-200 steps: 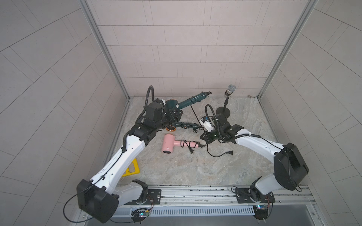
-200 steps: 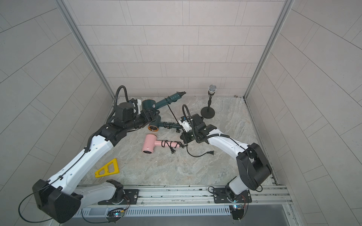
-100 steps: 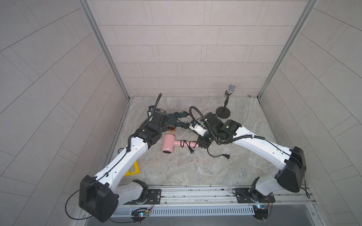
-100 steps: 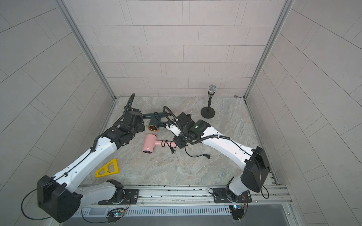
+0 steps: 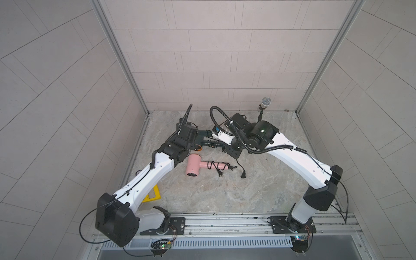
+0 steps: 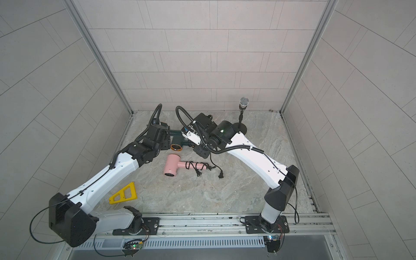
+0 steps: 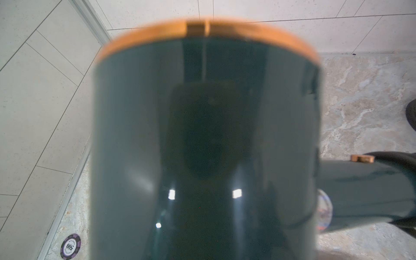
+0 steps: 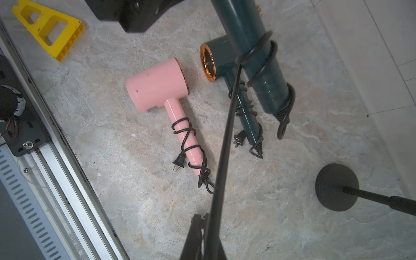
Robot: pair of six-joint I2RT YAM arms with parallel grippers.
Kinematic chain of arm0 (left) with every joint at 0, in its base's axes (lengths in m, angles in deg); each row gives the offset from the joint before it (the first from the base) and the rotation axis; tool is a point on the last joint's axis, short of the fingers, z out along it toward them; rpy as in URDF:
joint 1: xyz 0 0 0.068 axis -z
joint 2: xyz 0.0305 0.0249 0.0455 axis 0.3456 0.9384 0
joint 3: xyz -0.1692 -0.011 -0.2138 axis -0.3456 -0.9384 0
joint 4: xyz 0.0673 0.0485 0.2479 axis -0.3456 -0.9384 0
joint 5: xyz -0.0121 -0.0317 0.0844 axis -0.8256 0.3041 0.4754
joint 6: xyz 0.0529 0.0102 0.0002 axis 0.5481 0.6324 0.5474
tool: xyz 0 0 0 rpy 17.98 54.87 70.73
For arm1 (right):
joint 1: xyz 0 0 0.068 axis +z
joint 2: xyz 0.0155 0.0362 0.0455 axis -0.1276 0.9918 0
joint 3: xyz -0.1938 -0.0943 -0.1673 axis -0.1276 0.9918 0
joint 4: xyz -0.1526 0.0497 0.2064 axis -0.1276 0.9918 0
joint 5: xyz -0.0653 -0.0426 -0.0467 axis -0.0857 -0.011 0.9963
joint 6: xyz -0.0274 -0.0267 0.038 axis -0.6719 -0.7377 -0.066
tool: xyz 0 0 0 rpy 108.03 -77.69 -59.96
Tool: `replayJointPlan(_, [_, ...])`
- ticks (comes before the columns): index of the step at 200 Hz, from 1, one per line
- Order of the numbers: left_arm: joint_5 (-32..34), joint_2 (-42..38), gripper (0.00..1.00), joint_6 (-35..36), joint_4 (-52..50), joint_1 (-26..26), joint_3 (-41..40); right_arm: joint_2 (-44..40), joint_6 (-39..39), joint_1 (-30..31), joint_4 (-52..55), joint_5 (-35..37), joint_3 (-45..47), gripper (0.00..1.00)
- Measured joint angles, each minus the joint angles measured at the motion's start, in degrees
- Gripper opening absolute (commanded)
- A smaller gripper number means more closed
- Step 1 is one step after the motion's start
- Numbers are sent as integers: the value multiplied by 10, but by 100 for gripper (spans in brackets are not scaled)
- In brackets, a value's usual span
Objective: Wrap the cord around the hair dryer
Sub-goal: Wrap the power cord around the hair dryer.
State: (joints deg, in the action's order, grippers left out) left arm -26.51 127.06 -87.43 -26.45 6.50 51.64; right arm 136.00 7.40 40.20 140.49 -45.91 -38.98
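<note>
A dark green hair dryer [image 8: 252, 45] hangs well above the floor; its barrel [image 7: 202, 135] fills the left wrist view. My left gripper [image 5: 191, 136] is shut on that barrel, its fingers hidden. The black cord [image 8: 225, 135] loops a few times around the handle, then runs tight to my right gripper [image 8: 206, 225], which is shut on it. In both top views my right gripper [image 6: 204, 153] hovers by the handle's end, and the cord's plug [image 5: 243, 175] rests on the floor.
A pink hair dryer [image 5: 193, 166] and a second green hair dryer [image 8: 216, 58] lie on the floor with their cords wound. A microphone stand [image 6: 240, 128] is at the back right, a yellow triangle [image 6: 123, 193] at the front left, a poker chip [image 7: 70, 246] by the left wall.
My left arm has lowered and turned the green dryer from its raised pose. My right gripper has swung left and back around the handle with the cord.
</note>
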Motion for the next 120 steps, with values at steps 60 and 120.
replayJointPlan(60, [-31,15,0,-19,-15,9,22,42,8,2,48,-57,-103,0])
replayJointPlan(120, [-167,55,0,-67,-48,-23,63,46,8,36,70,-73,-86,0])
